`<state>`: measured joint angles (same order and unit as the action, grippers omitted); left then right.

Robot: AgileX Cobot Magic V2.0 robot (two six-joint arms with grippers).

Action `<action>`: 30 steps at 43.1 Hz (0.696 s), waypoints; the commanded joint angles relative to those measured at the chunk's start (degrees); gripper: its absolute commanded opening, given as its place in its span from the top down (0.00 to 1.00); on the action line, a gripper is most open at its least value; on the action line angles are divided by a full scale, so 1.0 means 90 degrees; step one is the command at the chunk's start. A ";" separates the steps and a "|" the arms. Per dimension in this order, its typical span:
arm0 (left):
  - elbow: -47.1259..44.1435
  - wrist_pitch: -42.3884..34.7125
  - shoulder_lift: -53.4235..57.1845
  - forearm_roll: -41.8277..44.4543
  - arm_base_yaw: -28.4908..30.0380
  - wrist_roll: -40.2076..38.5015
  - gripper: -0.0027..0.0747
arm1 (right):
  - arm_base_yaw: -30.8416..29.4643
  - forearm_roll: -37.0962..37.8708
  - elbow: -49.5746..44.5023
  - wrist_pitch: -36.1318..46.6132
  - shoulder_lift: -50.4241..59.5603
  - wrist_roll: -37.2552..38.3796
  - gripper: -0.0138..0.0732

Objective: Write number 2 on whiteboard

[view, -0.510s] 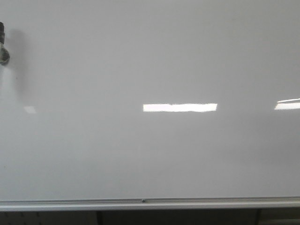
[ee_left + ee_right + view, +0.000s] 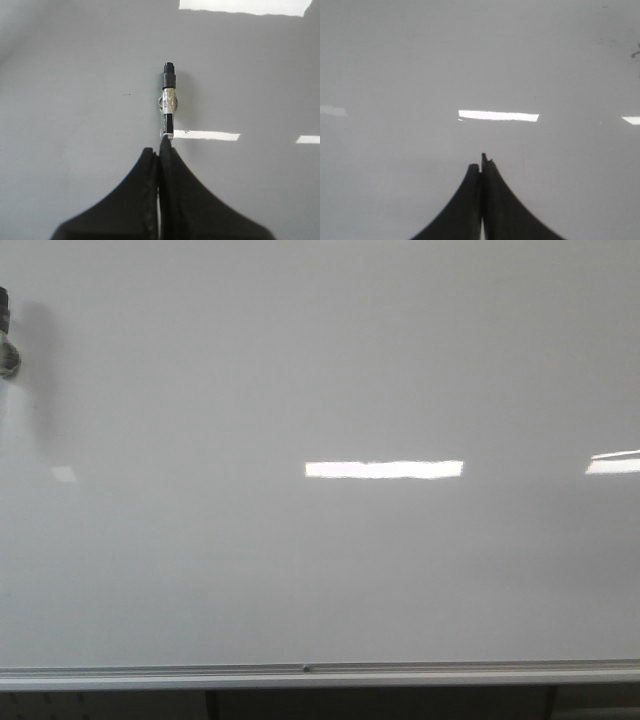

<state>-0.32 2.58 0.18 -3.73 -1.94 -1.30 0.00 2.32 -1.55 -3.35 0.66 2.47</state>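
Left wrist view: left end effector [image 2: 161,150] pinches marker [image 2: 168,102]; right end effector [image 2: 482,162] pressed together.

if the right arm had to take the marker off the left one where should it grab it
On the marker barrel's exposed middle, just past the left gripper, coming from the side, across its axis. The slim barrel juts straight out of the shut jaws and the tip end should stay free.

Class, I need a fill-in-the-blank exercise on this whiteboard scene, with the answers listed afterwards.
1. The left tool is shut on a black ___.
2. The right tool holds ___.
3. The large glossy white-grey whiteboard has a silver metal rail along its ___ edge.
4. In the front view, the board shows ___ writing.

Answers: marker; nothing; bottom; no
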 commanded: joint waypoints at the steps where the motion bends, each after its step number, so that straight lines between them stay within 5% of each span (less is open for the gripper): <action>1: -0.0210 -0.0522 0.0177 -0.0009 0.0021 -0.0023 0.99 | -0.0025 0.0011 0.0027 0.0529 0.0110 -0.0008 0.92; 30: -0.0210 -0.0521 0.0177 -0.0009 0.0021 -0.0023 0.99 | -0.0024 0.0011 0.0027 0.0816 0.0110 -0.0008 0.92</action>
<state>-0.32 2.58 0.18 -3.73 -1.94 -1.30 0.00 2.32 -1.55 -2.58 0.66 2.47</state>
